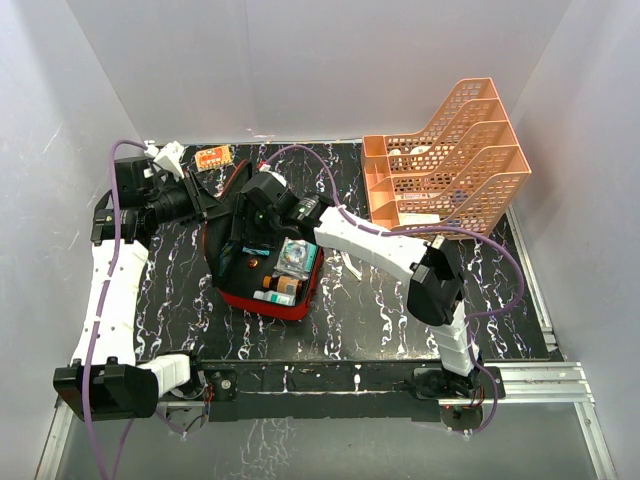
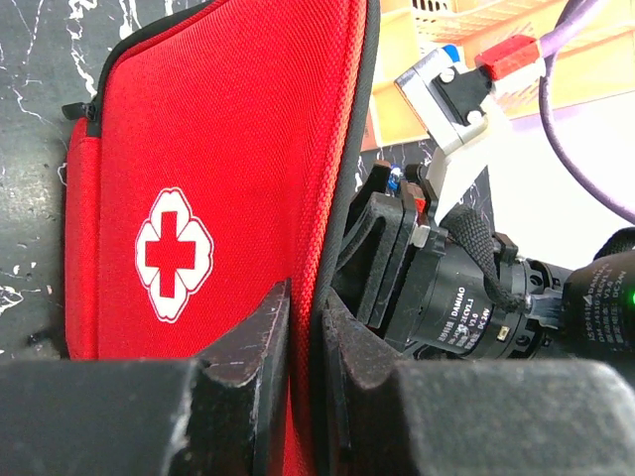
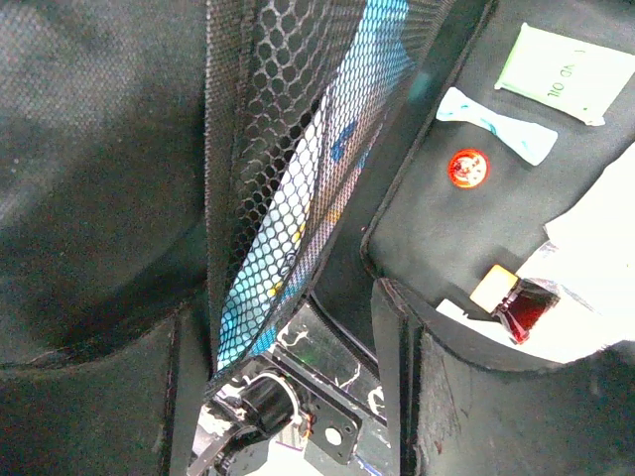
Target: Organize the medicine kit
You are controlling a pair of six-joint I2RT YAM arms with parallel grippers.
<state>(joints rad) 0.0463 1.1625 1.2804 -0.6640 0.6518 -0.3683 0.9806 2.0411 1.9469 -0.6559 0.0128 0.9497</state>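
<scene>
Red medicine kit (image 1: 250, 297) open mid-table (image 1: 370, 310), its lid (image 2: 228, 149) stood up

Soft red case, white cross (image 2: 174, 255) on the lid, black lining (image 3: 89, 149); left hand (image 2: 303, 327) nearly closed, pinching the lid's edge; right hand (image 3: 293, 327) inside the case, fingers well apart, mesh pocket (image 3: 268, 149) hanging between them, nothing gripped.

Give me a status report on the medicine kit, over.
Left gripper shut on the medicine kit lid edge. Right gripper open, astride the lid's mesh pocket. Kit open, items inside; orange tray stands clear to the right.
</scene>
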